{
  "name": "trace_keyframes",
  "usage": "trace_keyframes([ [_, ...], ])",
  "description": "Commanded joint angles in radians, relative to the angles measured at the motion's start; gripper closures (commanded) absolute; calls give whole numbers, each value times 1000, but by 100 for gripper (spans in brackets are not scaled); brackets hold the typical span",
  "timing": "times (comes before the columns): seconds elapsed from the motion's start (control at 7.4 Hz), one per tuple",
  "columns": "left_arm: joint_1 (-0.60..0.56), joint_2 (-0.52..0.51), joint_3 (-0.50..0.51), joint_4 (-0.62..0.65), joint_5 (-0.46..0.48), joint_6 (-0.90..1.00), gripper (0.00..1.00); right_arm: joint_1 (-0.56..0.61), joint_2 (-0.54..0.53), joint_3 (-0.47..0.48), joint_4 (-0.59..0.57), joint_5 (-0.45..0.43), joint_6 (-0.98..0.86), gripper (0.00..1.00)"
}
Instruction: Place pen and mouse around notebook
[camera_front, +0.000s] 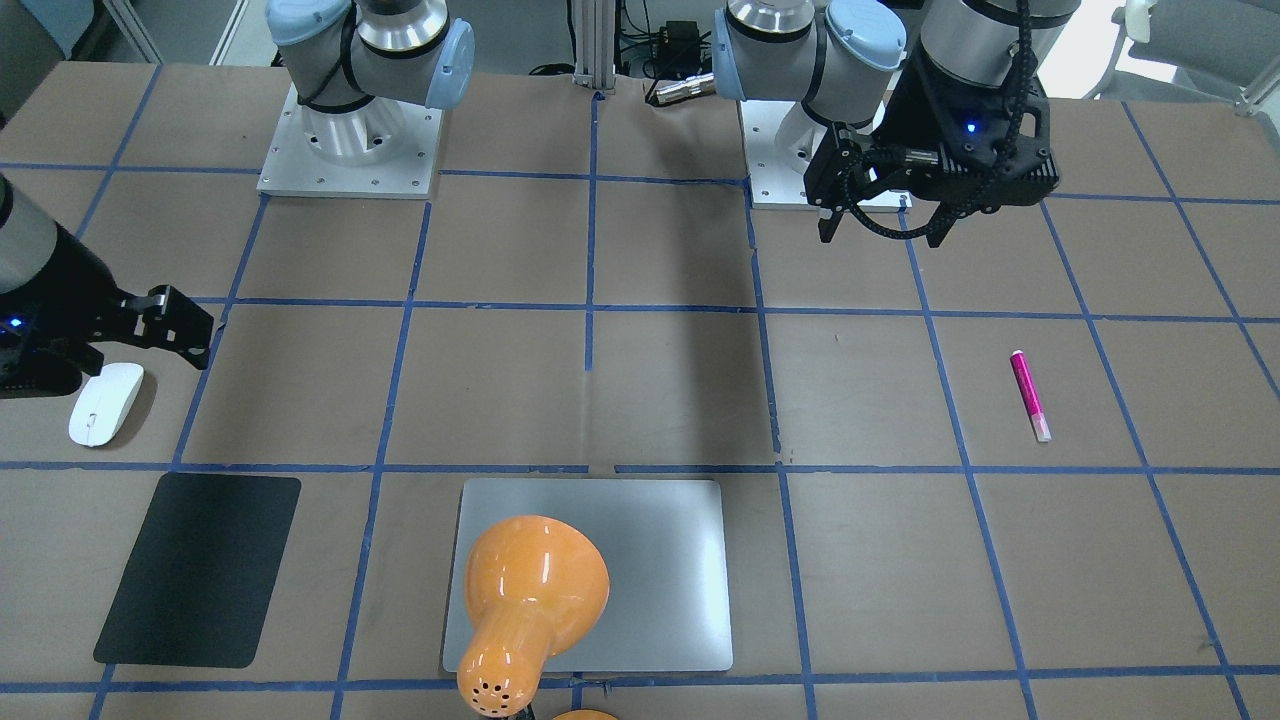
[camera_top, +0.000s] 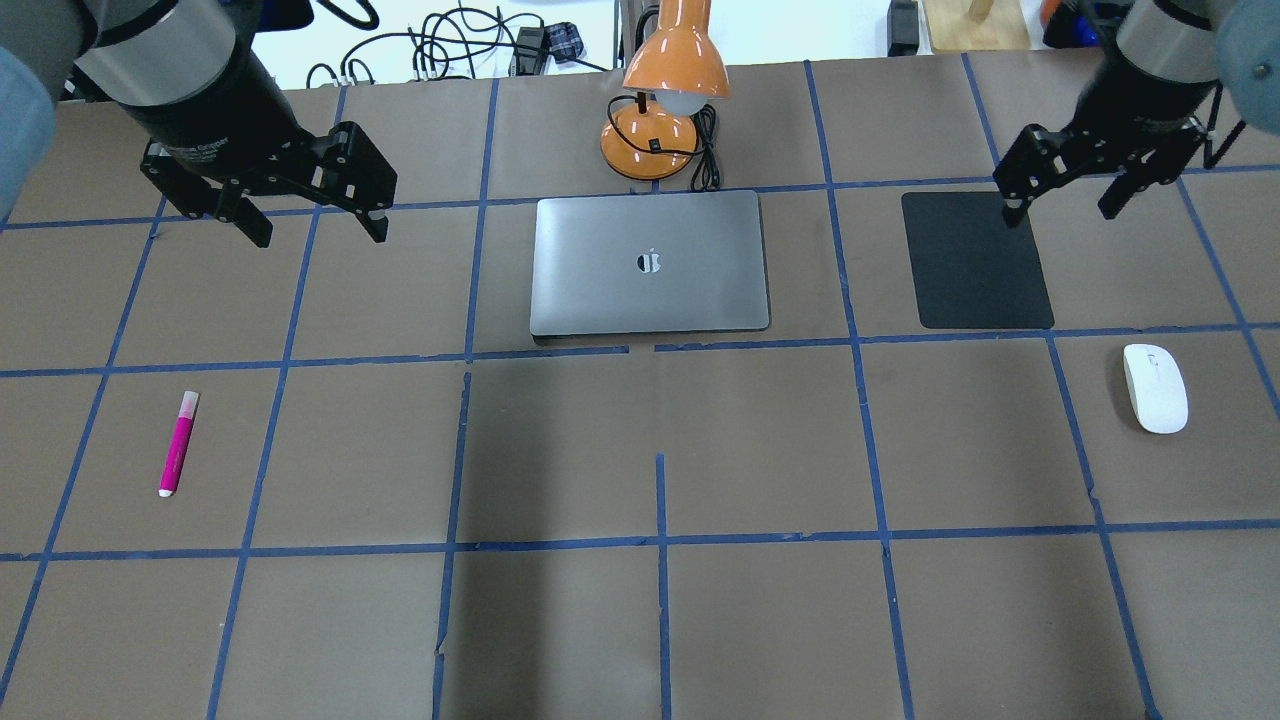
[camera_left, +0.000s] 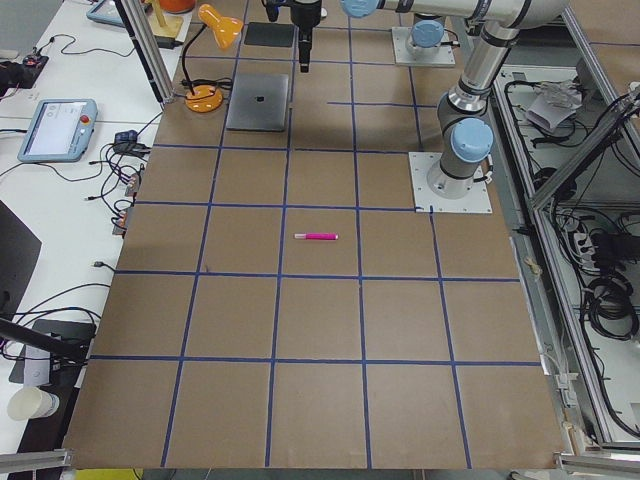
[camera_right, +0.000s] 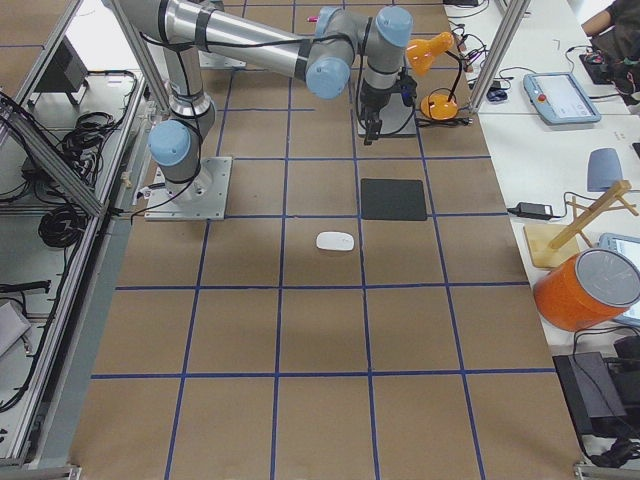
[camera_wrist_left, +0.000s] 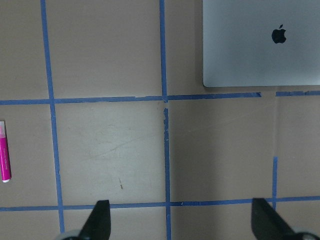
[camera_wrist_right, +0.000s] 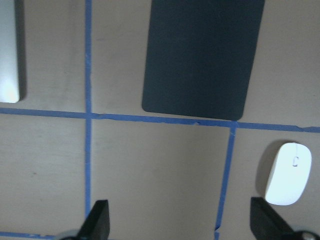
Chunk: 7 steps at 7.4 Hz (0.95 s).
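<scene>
From the overhead view, the left hand (camera_top: 321, 238) is hanging above the desk (camera_top: 760, 450) with its fingers spread apart, holding nothing. The pen (camera_top: 179, 443) is lying flat nearer the robot, well apart from the closed silver notebook (camera_top: 650, 262) at the far middle. The right hand (camera_top: 1060, 212), likewise spread and empty, is showing over the far edge of a black mat (camera_top: 977, 260). The mouse (camera_top: 1155, 388) is resting on bare desk just off the mat's near right corner.

In the front-facing view an orange lamp (camera_front: 535, 590) is covering part of the notebook. Neither the pen nor the mouse is lying beside the notebook yet.

The two side views are showing the same layout from afar, too small to add anything about the hands.

In the left wrist view the pen is sitting at the frame's left edge, outside the open fingers. The left hand probably needs to slide over it, line its fingers up across the slim barrel, and go low, since the pen may roll.

In the right wrist view the mouse is lying lower right, beyond the fingertip. Centring first and gripping across the narrow width looks wise, as the smooth shell may slip.
</scene>
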Motion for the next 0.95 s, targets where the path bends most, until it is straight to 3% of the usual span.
trace_keyframes([
  [0.0,22,7,0,-21,-2,12,0,-160,-10,172,-115,-55,-151,0],
  [0.27,137,-3,-37,-21,4,15,0,-307,16,325,-314,-46,-240,0],
  [0.41,206,-22,-125,-4,0,10,0,-312,48,399,-468,-58,-260,0],
  [0.54,283,-29,-237,124,3,24,0,-312,76,410,-535,-54,-273,0],
  [0.81,459,-48,-445,404,42,367,0,-312,160,404,-585,-46,-274,0],
])
